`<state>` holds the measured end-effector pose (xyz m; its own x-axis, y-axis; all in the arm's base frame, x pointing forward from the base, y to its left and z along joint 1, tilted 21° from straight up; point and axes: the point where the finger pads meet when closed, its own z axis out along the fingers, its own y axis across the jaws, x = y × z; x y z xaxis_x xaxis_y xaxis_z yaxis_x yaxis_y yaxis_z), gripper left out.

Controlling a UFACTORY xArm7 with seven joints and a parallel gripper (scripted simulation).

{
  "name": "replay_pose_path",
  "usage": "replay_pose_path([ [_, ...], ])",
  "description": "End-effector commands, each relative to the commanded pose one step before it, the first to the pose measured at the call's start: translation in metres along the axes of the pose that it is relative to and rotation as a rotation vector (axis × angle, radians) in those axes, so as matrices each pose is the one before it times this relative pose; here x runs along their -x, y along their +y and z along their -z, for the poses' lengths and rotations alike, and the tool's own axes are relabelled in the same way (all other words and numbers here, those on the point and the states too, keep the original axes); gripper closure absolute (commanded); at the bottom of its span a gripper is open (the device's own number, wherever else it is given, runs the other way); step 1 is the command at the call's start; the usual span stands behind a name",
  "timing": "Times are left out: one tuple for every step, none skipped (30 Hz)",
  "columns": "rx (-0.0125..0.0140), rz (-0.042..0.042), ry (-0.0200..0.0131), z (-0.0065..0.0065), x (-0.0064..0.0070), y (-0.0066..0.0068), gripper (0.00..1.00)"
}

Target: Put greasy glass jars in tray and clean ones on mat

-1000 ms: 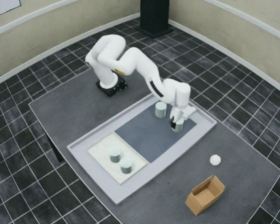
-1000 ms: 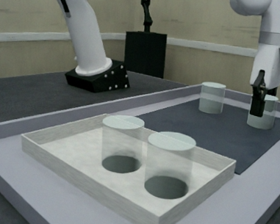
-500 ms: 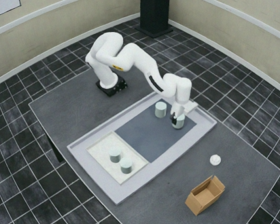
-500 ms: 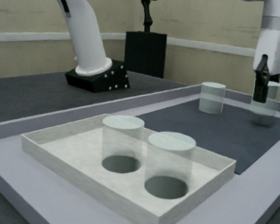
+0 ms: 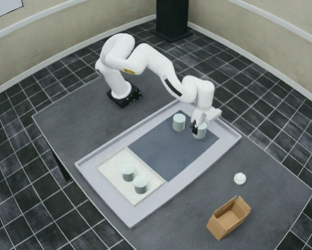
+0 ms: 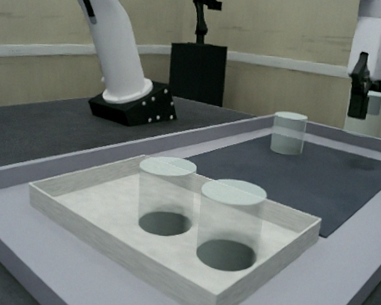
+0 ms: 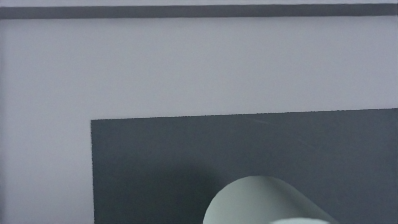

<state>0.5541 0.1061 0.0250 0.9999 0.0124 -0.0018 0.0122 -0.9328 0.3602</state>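
Right now the held jar [image 6: 375, 103] hangs clear of the dark drying mat [image 6: 334, 168], high at the far right corner, with its faint shadow on the mat below; from the exterior view it looks well off the surface. The gripper [image 5: 198, 126] has its jaws clamped on the jar's sides, standing fairly wide because the jar itself is wide, and the dark fingers [image 6: 359, 93] reach down along the wall from above. Lifting it seems the likely way to judge grease, since looks tell nothing: a slick jar would tend to slide in the grip, so holding it aloft is probably the test. A second jar [image 6: 289, 132] stands upright on the mat, near the lifted one but apart from it. Two more jars [image 6: 166, 196] and [image 6: 231, 225] stand upright side by side in the pale tray [image 6: 128, 254], which lies beside the mat on the same raised grey board [image 5: 113, 197], so a carry between them is short. Further out on the table [image 5: 68, 125] sit an open cardboard box [image 5: 228, 217] and a small white knob-like thing [image 5: 239, 178], both well away from the work
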Motion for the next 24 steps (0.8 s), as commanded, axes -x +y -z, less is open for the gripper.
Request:
replay_pose_path([
  [-0.00193, 0.00006, 0.00439, 0.01167, -0.00121, -0.00069, 1.00],
  [0.00000, 0.00000, 0.00000, 0.00267, 0.00000, 0.00000, 1.00],
  [0.00000, 0.00000, 0.00000, 0.00267, 0.00000, 0.00000, 1.00],
  [0.00000, 0.00000, 0.00000, 0.00267, 0.00000, 0.00000, 1.00],
  [0.00000, 0.00000, 0.00000, 0.00267, 0.00000, 0.00000, 1.00],
  [0.00000, 0.00000, 0.00000, 0.00267, 0.00000, 0.00000, 1.00],
  [0.00000, 0.00000, 0.00000, 0.00267, 0.00000, 0.00000, 1.00],
  [0.00000, 0.00000, 0.00000, 0.00267, 0.00000, 0.00000, 1.00],
  [0.00000, 0.00000, 0.00000, 0.00267, 0.00000, 0.00000, 1.00],
  [0.00000, 0.00000, 0.00000, 0.00267, 0.00000, 0.00000, 1.00],
  [0.00000, 0.00000, 0.00000, 0.00267, 0.00000, 0.00000, 1.00],
  [0.00000, 0.00000, 0.00000, 0.00267, 0.00000, 0.00000, 1.00],
  [0.00000, 0.00000, 0.00000, 0.00267, 0.00000, 0.00000, 1.00],
  [0.00000, 0.00000, 0.00000, 0.00267, 0.00000, 0.00000, 1.00],
  [0.00000, 0.00000, 0.00000, 0.00000, 0.00000, 0.00000, 1.00],
  [0.00000, 0.00000, 0.00000, 0.00000, 0.00000, 0.00000, 1.00],
  [0.00000, 0.00000, 0.00000, 0.00267, 0.00000, 0.00000, 1.00],
  [0.00000, 0.00000, 0.00000, 0.00267, 0.00000, 0.00000, 1.00],
  [0.00000, 0.00000, 0.00000, 0.00267, 0.00000, 0.00000, 1.00],
  [0.00000, 0.00000, 0.00000, 0.00267, 0.00000, 0.00000, 1.00],
  [0.00000, 0.00000, 0.00000, 0.00267, 0.00000, 0.00000, 1.00],
  [0.00000, 0.00000, 0.00000, 0.00267, 0.00000, 0.00000, 1.00],
  [0.00000, 0.00000, 0.00000, 0.00000, 0.00126, 0.00307, 1.00],
  [0.00000, 0.00000, 0.00000, 0.00000, 0.00126, 0.00307, 1.00],
])
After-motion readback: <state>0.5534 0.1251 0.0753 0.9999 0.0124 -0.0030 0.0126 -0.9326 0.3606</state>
